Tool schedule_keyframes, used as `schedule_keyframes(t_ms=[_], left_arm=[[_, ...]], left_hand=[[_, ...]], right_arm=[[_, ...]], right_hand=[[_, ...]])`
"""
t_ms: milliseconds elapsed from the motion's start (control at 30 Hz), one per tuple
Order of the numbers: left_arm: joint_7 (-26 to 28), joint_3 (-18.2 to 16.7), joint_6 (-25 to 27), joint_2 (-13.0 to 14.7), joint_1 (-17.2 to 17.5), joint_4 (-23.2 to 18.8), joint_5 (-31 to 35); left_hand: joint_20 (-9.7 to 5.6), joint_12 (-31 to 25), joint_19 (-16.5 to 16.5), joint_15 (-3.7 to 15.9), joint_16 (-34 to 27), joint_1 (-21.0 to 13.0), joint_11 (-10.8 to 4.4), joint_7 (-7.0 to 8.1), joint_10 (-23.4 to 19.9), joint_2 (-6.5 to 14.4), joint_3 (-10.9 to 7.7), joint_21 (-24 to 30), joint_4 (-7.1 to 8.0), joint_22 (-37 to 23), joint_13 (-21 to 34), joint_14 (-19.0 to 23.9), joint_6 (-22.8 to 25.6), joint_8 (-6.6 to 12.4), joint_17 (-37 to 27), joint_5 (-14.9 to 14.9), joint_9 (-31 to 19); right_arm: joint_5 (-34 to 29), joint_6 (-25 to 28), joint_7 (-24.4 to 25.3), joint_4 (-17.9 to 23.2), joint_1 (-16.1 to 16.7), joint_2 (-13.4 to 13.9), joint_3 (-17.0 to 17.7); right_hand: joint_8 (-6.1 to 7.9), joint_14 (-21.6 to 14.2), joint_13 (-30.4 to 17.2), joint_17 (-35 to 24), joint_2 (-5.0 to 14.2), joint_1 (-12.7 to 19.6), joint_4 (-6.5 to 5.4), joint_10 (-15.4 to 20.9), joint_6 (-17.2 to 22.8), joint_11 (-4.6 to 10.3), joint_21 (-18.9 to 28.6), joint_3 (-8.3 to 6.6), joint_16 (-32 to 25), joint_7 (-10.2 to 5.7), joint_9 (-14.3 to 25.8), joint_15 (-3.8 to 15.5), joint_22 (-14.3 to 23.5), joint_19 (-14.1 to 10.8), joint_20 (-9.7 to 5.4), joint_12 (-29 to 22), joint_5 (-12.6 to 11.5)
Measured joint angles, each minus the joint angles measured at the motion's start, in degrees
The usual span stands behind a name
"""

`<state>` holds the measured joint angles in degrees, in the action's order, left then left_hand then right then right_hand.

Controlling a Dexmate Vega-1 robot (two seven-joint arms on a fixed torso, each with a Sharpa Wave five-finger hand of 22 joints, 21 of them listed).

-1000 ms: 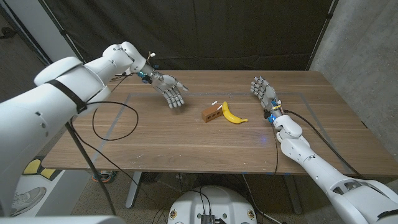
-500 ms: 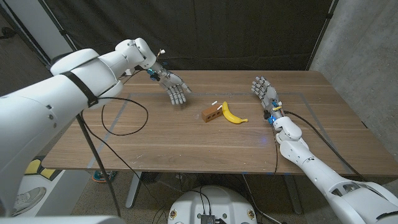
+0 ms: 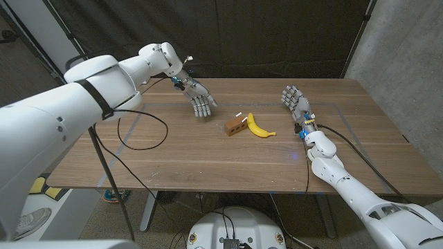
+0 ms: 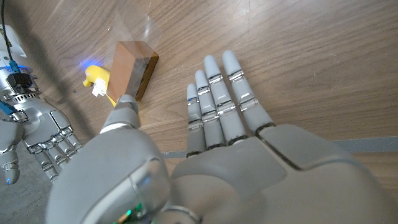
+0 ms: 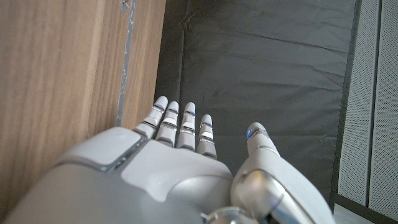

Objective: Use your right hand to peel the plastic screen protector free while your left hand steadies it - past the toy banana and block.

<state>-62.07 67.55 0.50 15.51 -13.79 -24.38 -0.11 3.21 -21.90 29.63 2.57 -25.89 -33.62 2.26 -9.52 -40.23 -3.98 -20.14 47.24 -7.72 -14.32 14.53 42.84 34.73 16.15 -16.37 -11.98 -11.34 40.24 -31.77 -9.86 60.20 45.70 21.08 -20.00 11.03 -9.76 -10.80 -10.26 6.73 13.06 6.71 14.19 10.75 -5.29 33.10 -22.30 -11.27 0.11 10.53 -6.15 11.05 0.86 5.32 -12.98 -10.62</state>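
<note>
Black cloth hangs behind a wooden table [image 3: 208, 155] with a straight lengthwise grain and a faint grey tape line marking a rectangle on its top. Near the middle lie a brown block [image 3: 234, 126], a box shape with round holes in its darker side face, and a yellow toy banana [image 3: 259, 126], smooth and curved; the two sit just beside each other, the banana on the right hand's side, its long axis running roughly from the far edge toward the near edge with its tip bending right. In the left wrist view a thin clear film [image 4: 134, 28] with a pale glare shows on the wood just past the block, which may be the screen protector; its outline is too faint to tell which way it points. The left hand [image 3: 199, 102], grey and jointed, hangs over the table's far left part, fingers [image 4: 219, 106] straight, apart and holding nothing, pointing down toward the block. The right hand [image 3: 294, 102] stands at the far right, palm upright, fingers [image 5: 177, 127] spread and empty, well apart from the banana. A black cable [image 3: 135, 131] loops over the table's left side.
</note>
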Motion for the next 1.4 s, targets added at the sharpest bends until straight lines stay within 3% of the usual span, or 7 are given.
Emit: schedule_keyframes(t_ms=[433,1100,1400], left_arm=[[-1.13,0.93,-0.33,-1.31,0.29,-0.3,0.14],[-1.38,0.04,-0.18,-2.01,2.38,-0.67,-1.22],[-0.27,0.36,0.24,-2.82,2.85,-0.77,-1.21]], left_hand=[[-0.41,0.0,0.42,0.1,0.0,-1.42,-0.42,0.01,-0.42,-0.98,-0.1,0.45,-0.36,0.51,0.26,0.31,0.03,0.02,0.0,-0.44,0.0],[-0.42,0.44,0.43,0.29,0.0,-2.41,-0.73,0.11,-0.73,0.01,-0.49,1.1,-0.44,1.2,0.53,0.7,0.31,-0.69,-0.28,-0.44,0.01],[-1.48,-0.61,1.18,0.66,-1.12,-2.71,-1.43,0.83,-4.35,0.32,-0.38,2.21,0.11,1.62,0.79,3.81,2.7,-0.34,-0.64,-0.44,-0.2]], right_arm=[[0.45,-0.69,-0.08,0.1,0.66,0.0,0.44],[0.9,-2.09,-0.43,-0.91,0.94,-0.61,0.88],[0.93,-2.81,-0.19,-1.22,1.07,-0.91,1.11]], right_hand=[[0.0,0.0,0.0,0.0,0.0,0.0,-0.24,0.46,-0.01,0.01,0.0,-0.24,0.0,0.0,-0.01,0.0,0.0,-0.21,-0.22,0.0,0.0],[0.0,0.0,0.0,0.0,0.0,0.0,-0.24,0.63,-0.01,-0.18,-0.32,-0.24,0.0,-0.01,-0.01,0.0,0.0,-0.21,-0.22,0.0,0.0],[0.0,0.0,0.0,0.0,0.0,0.0,-0.24,0.63,-0.01,-0.18,-0.32,-0.24,0.0,-0.01,-0.01,0.0,0.0,-0.21,-0.21,0.0,0.0]])
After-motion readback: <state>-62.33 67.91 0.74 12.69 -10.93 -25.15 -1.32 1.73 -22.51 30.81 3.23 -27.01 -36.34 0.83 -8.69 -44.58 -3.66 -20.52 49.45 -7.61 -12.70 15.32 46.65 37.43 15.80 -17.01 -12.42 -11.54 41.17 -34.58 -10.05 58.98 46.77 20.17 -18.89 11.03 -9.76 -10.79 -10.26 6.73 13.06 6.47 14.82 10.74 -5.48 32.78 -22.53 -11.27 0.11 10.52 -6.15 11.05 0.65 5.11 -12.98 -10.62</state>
